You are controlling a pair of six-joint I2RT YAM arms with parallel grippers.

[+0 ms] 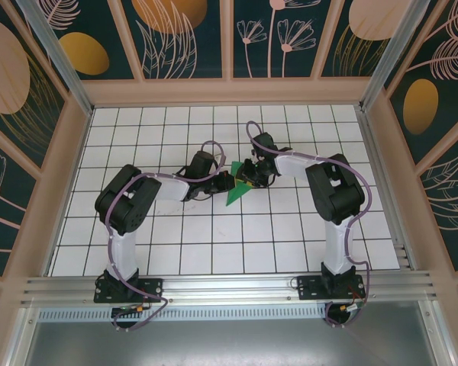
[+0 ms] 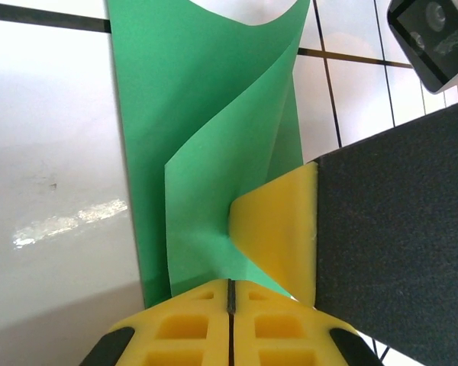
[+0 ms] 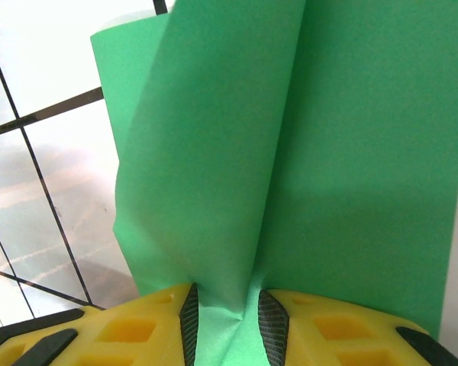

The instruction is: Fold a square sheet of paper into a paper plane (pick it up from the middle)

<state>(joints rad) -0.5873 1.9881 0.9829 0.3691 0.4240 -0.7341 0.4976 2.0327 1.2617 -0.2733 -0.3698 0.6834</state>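
1. The left jaws are shut tight on an edge of the green paper [image 2: 206,114].
2. The right jaws are part open around the same paper.
3. The paper stands between both jaws, over the middle of the table [image 1: 175,244].

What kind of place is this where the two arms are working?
Probably an enclosed robot test cell: a white grid-tiled table, walls of plant-patterned panels, and a black left arm and right arm bolted to an aluminium rail, both working on green paper.
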